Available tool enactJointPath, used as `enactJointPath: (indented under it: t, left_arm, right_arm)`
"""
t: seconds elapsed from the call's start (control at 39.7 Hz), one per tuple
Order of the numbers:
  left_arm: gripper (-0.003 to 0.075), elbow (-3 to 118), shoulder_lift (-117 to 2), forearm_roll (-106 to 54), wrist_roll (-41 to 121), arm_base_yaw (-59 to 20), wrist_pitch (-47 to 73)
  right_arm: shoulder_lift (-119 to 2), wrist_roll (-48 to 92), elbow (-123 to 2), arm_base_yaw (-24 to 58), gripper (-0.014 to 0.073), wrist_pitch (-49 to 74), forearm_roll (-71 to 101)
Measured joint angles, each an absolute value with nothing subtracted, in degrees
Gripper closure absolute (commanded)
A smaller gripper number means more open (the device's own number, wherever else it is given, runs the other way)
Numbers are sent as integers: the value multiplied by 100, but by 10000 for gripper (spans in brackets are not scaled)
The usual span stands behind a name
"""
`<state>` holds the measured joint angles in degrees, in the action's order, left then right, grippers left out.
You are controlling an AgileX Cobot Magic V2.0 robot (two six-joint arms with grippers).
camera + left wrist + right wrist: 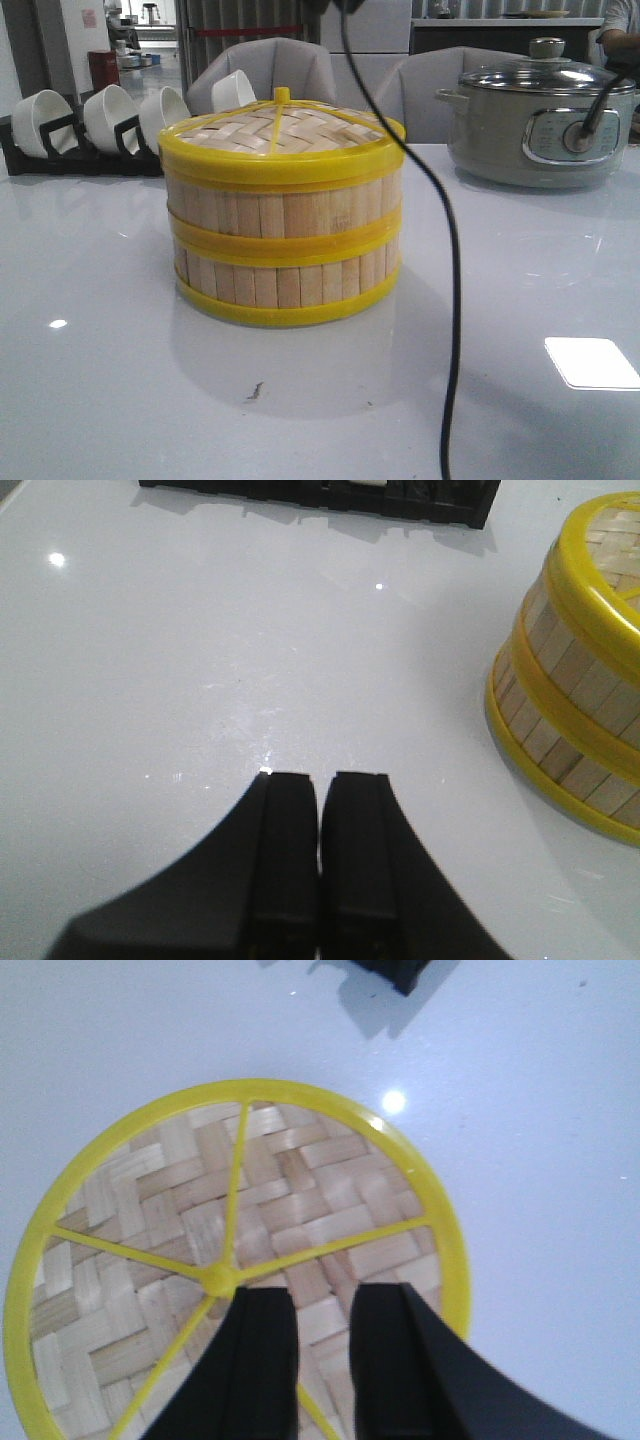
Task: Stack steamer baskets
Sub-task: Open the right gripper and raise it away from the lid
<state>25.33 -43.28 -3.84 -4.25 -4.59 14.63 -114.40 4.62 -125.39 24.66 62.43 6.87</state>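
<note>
Two steamer baskets stand stacked at the middle of the table, the upper basket (285,212) resting squarely on the lower basket (285,282). A woven bamboo lid (285,135) with a yellow rim covers the stack. The left wrist view shows the stack (575,705) off to one side, apart from my left gripper (320,778), which is shut on nothing above bare tabletop. My right gripper (325,1295) hovers over the lid (300,1180), close beside its yellow knob (220,1280), open with nothing between the fingers. Only my right gripper's fingertips appear in the front view, at the top edge.
A black rack of white bowls (90,125) stands at the back left, also seen as the rack (330,495). A grey electric pot (540,120) sits at the back right. A black cable (453,300) hangs down just right of the stack.
</note>
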Motion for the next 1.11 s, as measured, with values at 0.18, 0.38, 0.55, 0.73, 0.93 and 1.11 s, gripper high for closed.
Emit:
enactJointPath:
  t: [0.18,0.38,0.55,0.73,0.93,1.11]
  left_arm:
    - [636,2533,-4328,-384,-425,-459,1463]
    - [636,2533,-4328,-384,-425,-459,1413]
    - [636,2533,-4328,-384,-425,-459,1390]
    - [636,2533,-4328,-384,-425,-459,1378]
    - [636,2533,-4328,-384,-425,-459,1370]
    - [636,2533,-4328,-384,-425,-459,1370]
  right_arm:
    - [-10823,437,-12434,1973,349,6547,591]
    - [-9987,428,-11860,1657,349,6673,565]
    - [-9285,428,-11233,1512,349,6698,506]
    - [-8493,428,-10515,1498,349,6685,369]
    - [-7415,425,-9551,1498,349,6506,237]
    - [-6251,415,-8590,1498,349,6210,195]
